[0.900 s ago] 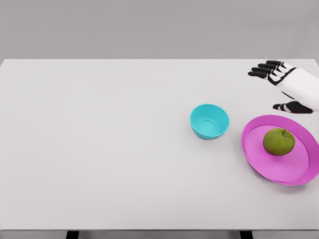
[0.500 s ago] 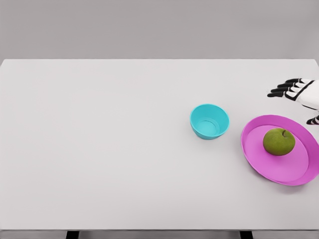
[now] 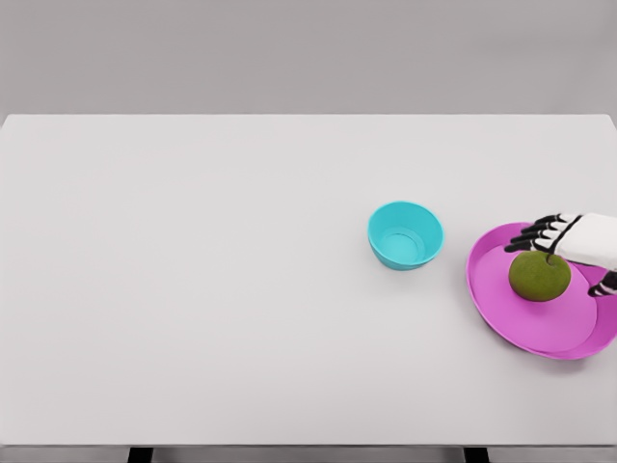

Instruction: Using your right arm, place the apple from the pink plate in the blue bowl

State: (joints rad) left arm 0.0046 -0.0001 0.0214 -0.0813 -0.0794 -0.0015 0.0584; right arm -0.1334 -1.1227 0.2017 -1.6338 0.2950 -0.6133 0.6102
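- The right hand (image 3: 576,249) has its black fingers (image 3: 536,234) spread open. They hold nothing yet.
- The fingers reach over the top of the green apple (image 3: 539,276), right above it. I cannot tell if they touch it.
- The thumb (image 3: 603,285) sits on the other side of the apple, near the picture's edge.
- The apple lies under the fingers, in the middle of the pink plate (image 3: 501,309).
- The blue bowl (image 3: 405,234) sits to the left of the fingers, near the plate but not touching it. It is empty.
- A moment ago the hand was farther back on the white table (image 3: 193,289), behind the plate. Now it has come down to the apple.
- I think the hand is ready to close on the apple. The lift and the trip to the bowl are not done yet.
- The left hand is not in the picture.
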